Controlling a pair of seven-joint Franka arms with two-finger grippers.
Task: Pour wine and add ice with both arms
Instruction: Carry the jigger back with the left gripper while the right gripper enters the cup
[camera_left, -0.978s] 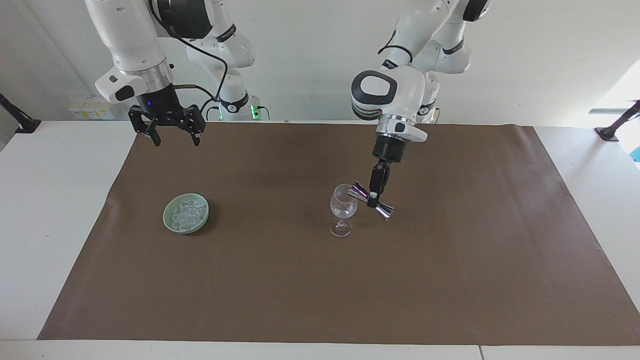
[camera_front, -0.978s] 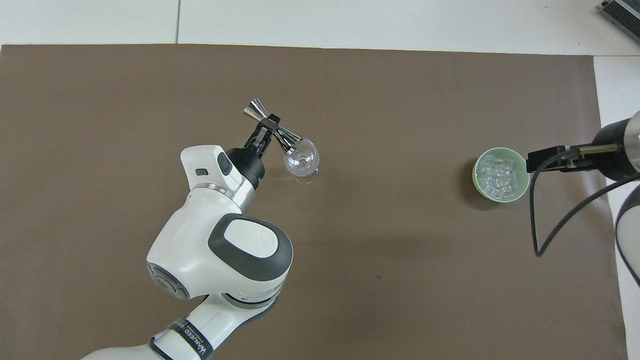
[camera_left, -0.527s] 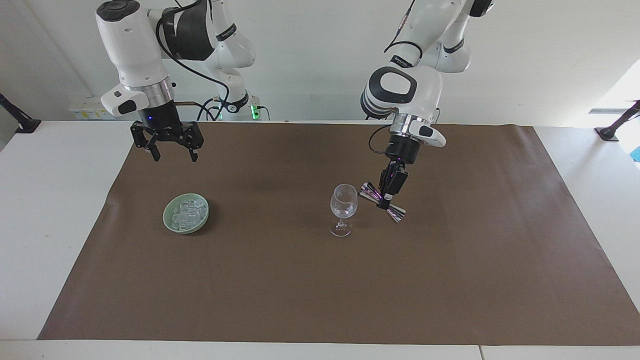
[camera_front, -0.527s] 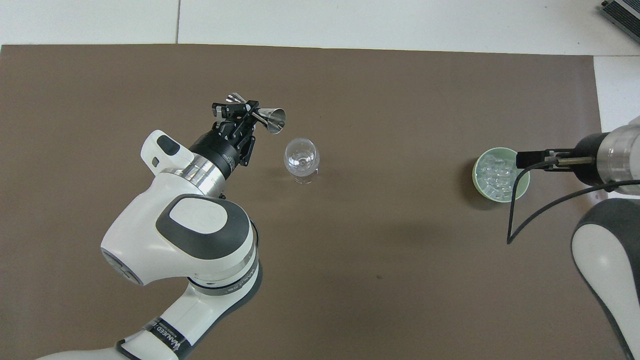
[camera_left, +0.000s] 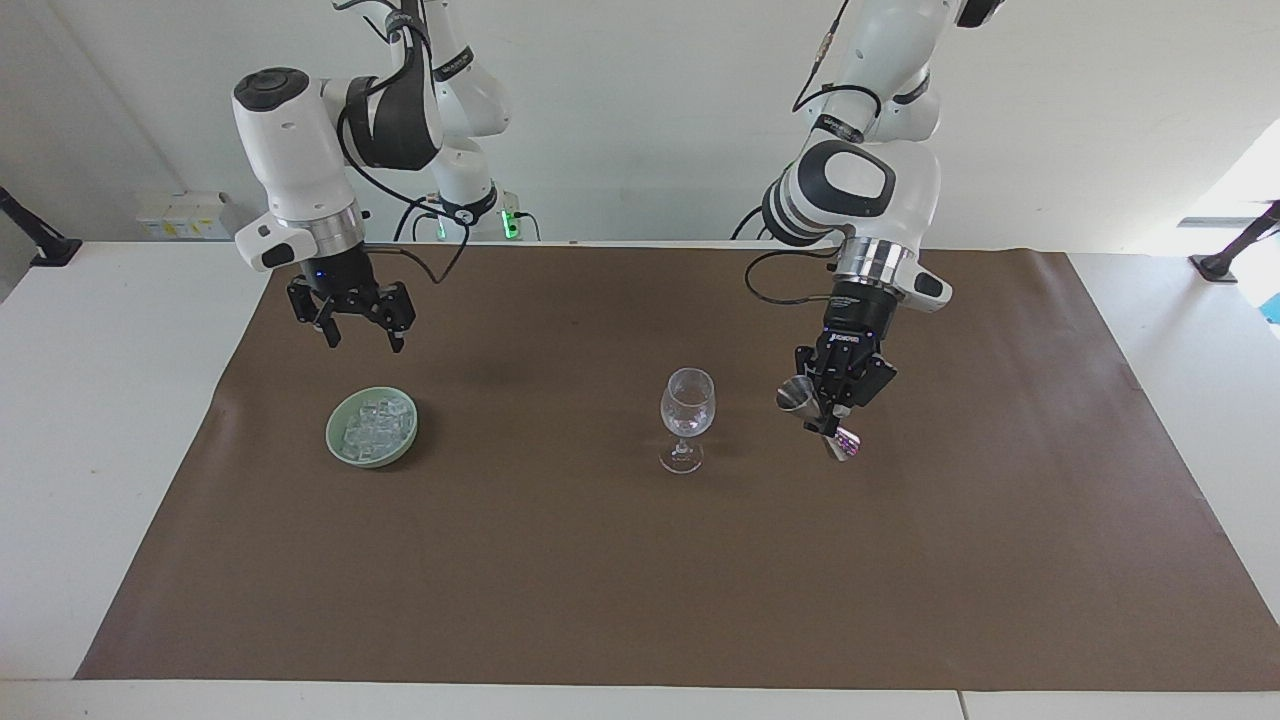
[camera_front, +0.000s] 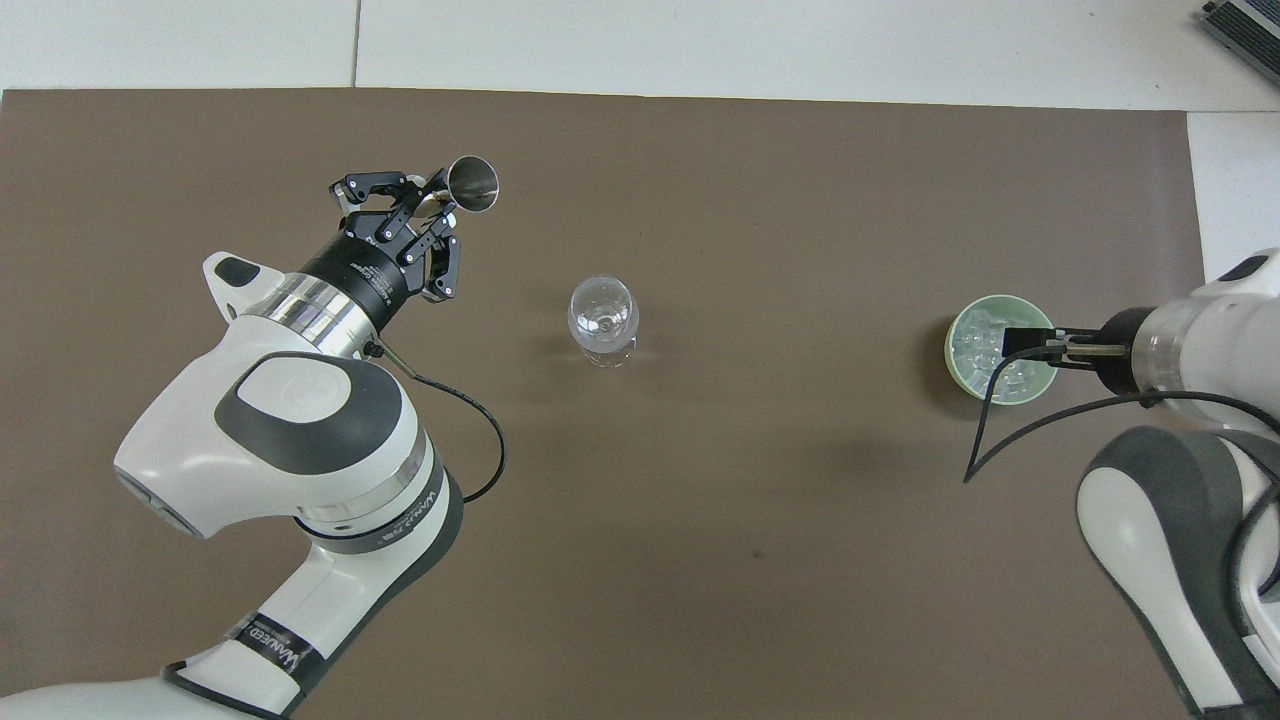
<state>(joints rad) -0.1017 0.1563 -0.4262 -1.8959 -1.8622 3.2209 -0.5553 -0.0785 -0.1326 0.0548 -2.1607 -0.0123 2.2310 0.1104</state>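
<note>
The ice (camera_left: 375, 424) is heaped in a green bowl (camera_left: 340, 452) toward the right arm's end of the mat (camera_left: 640, 580). Above it the right gripper (camera_left: 358, 336) is held with fingers spread, empty. The glass (camera_left: 687, 415) stands upright mid-mat (stem down). Beside it, a steel jigger (camera_left: 812, 412) is clamped, tilted, in the closed left gripper (camera_left: 830, 413).
</note>
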